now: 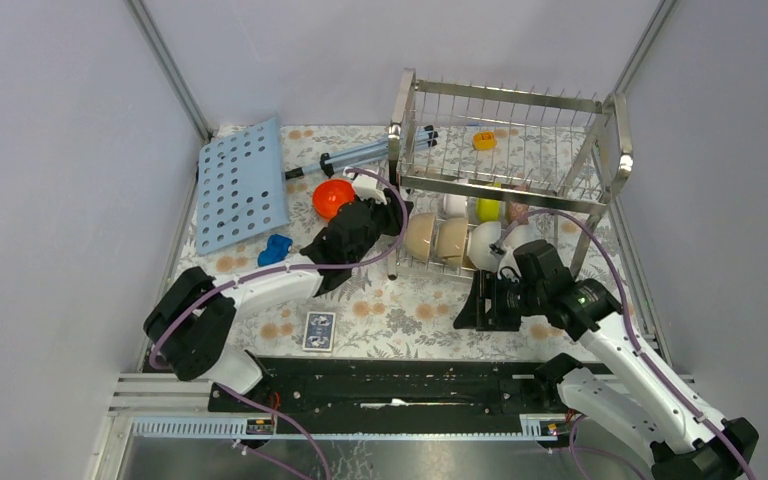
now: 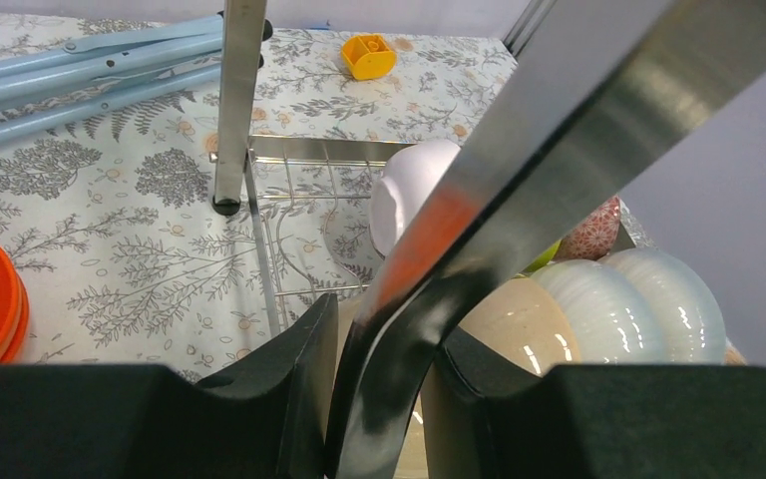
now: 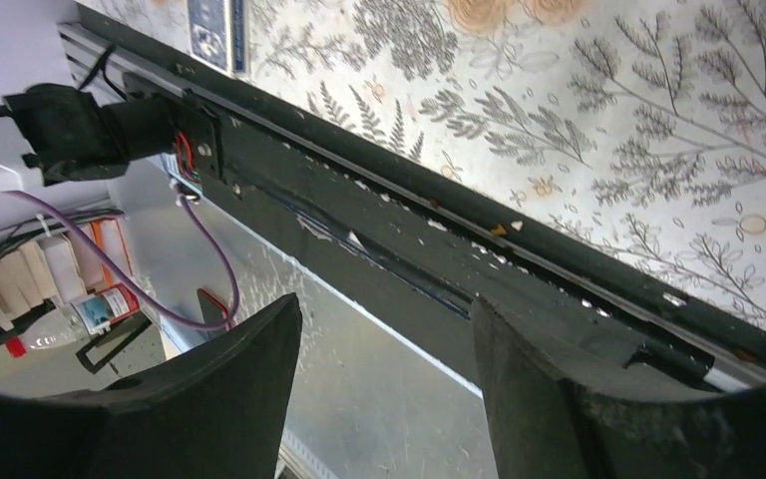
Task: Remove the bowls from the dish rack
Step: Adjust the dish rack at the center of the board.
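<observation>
The whole dish rack [image 1: 505,97] is taken in only by the top external view. It stands at the far right of the flowered cloth [image 1: 400,310], with bowls stood on edge in its lower tier. An orange bowl [image 1: 333,197] is set on the cloth just left of the rack. The left gripper [image 2: 387,334] is placed at the rack's front left corner, and its detail is given by the left wrist view alone. There a blurred steel bar [image 2: 559,130] of the rack runs between the fingers. A beige bowl [image 2: 514,319], leftmost in the rack's front row, lies beyond the partly closed jaws, but whether the bar is pinched cannot be told. To the bowl's right in the rack, ribbed white bowls [image 2: 608,309] are seen, and behind it a plain white bowl [image 2: 409,190]. The right gripper [image 3: 384,304] is held in front of the rack's right half, apart from it. In the right wrist view its jaws are spread with nothing between them, and the cloth's edge and a black base rail [image 3: 439,249] are shown.
</observation>
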